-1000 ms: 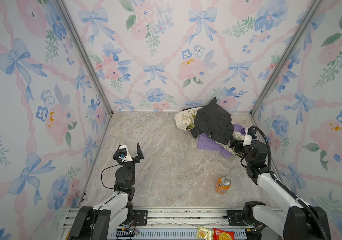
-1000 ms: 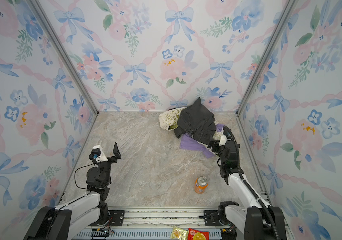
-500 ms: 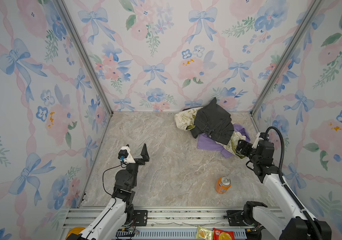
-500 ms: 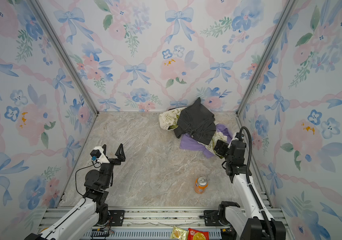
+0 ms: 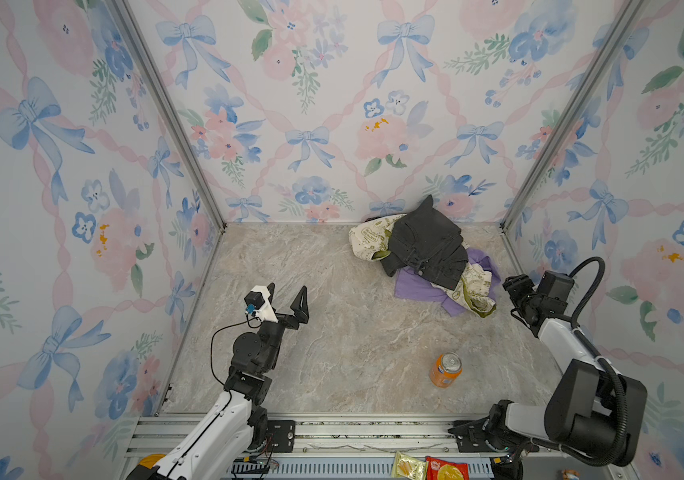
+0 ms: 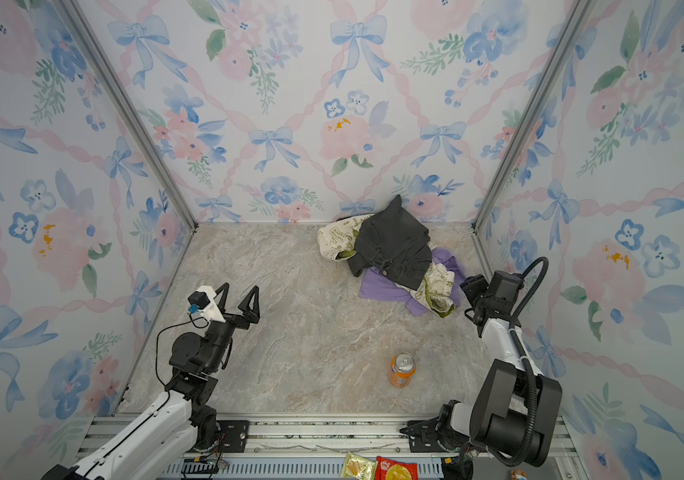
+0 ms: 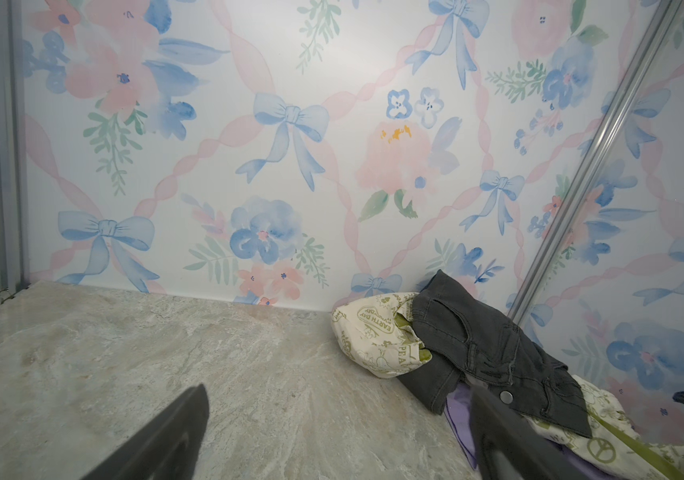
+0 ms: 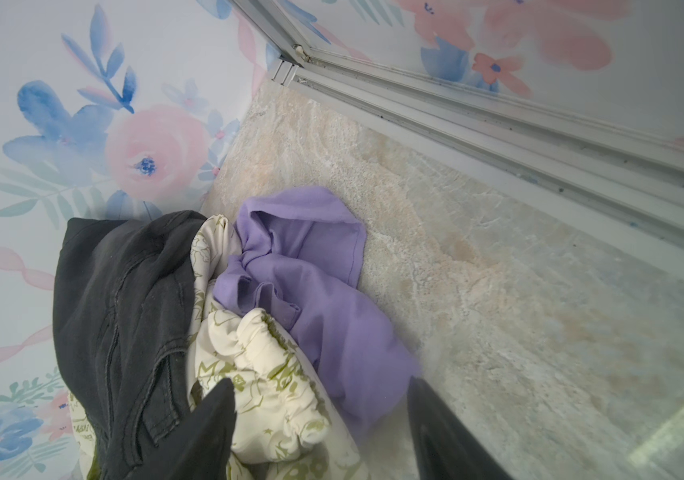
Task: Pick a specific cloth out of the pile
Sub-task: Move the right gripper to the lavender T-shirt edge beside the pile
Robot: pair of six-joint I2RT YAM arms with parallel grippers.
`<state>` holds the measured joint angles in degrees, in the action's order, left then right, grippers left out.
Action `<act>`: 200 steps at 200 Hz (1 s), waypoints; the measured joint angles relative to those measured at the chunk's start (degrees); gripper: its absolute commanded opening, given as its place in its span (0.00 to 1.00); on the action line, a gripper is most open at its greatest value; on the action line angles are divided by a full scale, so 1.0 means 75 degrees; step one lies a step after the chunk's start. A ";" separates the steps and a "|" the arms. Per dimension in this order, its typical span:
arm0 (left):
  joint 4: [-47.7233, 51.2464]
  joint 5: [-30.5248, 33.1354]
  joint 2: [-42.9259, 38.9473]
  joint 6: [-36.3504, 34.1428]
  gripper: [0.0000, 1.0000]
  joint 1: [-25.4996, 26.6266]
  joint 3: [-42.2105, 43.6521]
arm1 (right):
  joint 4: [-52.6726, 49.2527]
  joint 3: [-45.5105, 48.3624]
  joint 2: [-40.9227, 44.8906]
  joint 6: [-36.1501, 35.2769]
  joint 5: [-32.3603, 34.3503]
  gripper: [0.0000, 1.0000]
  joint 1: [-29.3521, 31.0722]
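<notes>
- Hands first, starting on the left: the left hand point(image 5: 287, 291) hovers above bare counter point(image 5: 332, 340) with its jaws spread wide. It is empty and well apart from the clothes.
- Moving right, an orange can point(image 5: 445, 370) stands upright toward the front, clear of the heap.
- The pile point(image 5: 423, 253) sits in the far right corner. A black denim garment point(image 5: 427, 245) lies on top, and cream leaf-print fabric point(image 5: 369, 239) bulges out on the far-left side and wraps round the near-right side.
- The cloth point(image 5: 415, 286), the lavender shirt, is at the bottom. One flap shows at the pile's near-left edge, and a fold lies bare on the counter on the right side.
- The right hand point(image 8: 320, 382) sits just beside the pile's right edge without touching it. Its jaws are parted and hold nothing.
- My call for the grasp is to come in low on that bare lavender fold and pinch purple only. The cream bundle sits right beside it and could easily get caught.
- The cloth should then be drawn out sideways and slowly, so the denim slides off instead of riding along.
- Against a second ago, the right hand was at the pile's edge and has now backed off toward the side wall point(image 5: 623, 208).
- More cream fabric now lies in view on the near-right side.
- The left hand has pushed forward toward the middle, still wide.
</notes>
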<state>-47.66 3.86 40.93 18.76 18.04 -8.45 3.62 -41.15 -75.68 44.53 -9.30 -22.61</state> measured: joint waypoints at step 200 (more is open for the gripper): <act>0.0615 -0.0527 -0.0154 0.0283 0.98 0.0044 -0.0277 | 0.0498 -0.0443 -0.2862 0.0551 -0.1580 0.39 -0.0321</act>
<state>-43.05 -0.10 39.77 20.88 18.37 -10.52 7.35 -44.47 -97.14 48.66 -21.15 -25.02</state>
